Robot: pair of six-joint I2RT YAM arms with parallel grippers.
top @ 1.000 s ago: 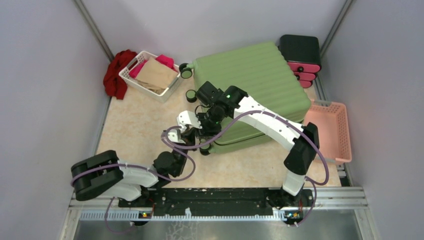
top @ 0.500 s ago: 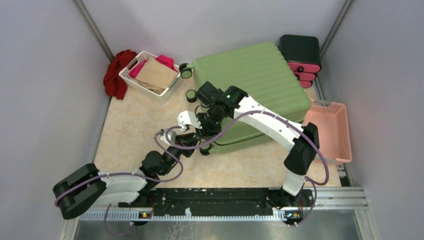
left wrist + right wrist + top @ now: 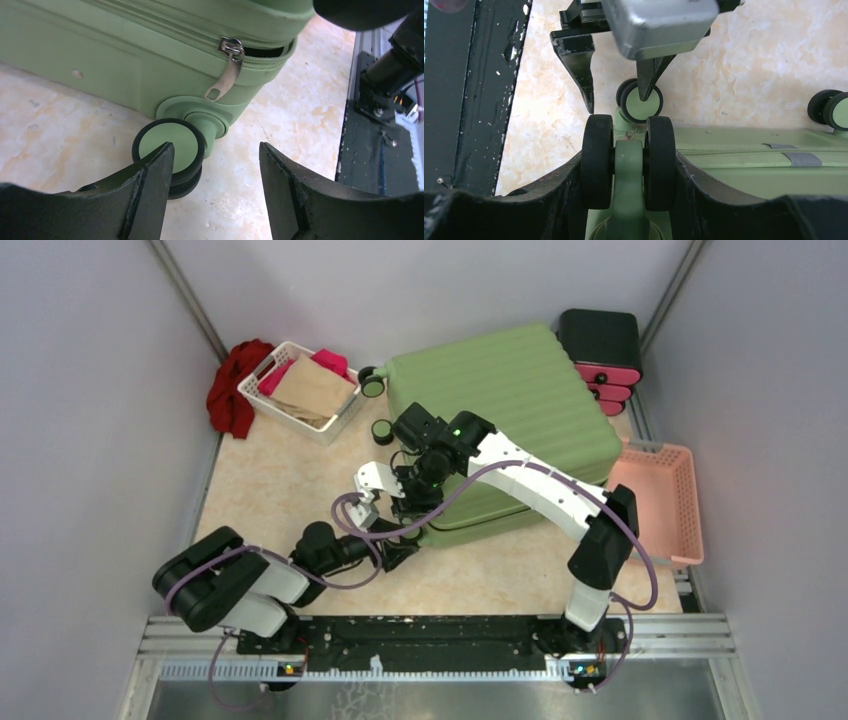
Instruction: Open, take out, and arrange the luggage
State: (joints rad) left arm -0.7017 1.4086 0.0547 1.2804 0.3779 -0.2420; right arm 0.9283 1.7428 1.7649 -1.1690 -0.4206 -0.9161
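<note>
The light-green luggage [image 3: 505,405] lies flat on the floor, its zipper parted a little at the near left corner. My right gripper [image 3: 411,504] is shut on a black twin wheel [image 3: 628,167] of that corner, one finger on each side. In front of the same corner, low over the floor, my left gripper [image 3: 215,150] stands open and holds nothing. Its left fingertip sits in front of another wheel [image 3: 172,145]. The metal zipper pull [image 3: 226,75] hangs loose above that wheel. In the right wrist view the left gripper [image 3: 616,87] shows beyond the held wheel.
A white basket [image 3: 262,392] with folded clothes stands at the back left, a red cloth [image 3: 232,385] beside it. Behind the luggage sits a black-and-pink drawer box [image 3: 600,348]; a pink basket [image 3: 662,502] is at the right. The black base rail [image 3: 440,635] runs along the near edge.
My left gripper has gone from shut to open and has drawn back from the luggage's corner toward the near edge. The right gripper has kept its hold on the wheel.
</note>
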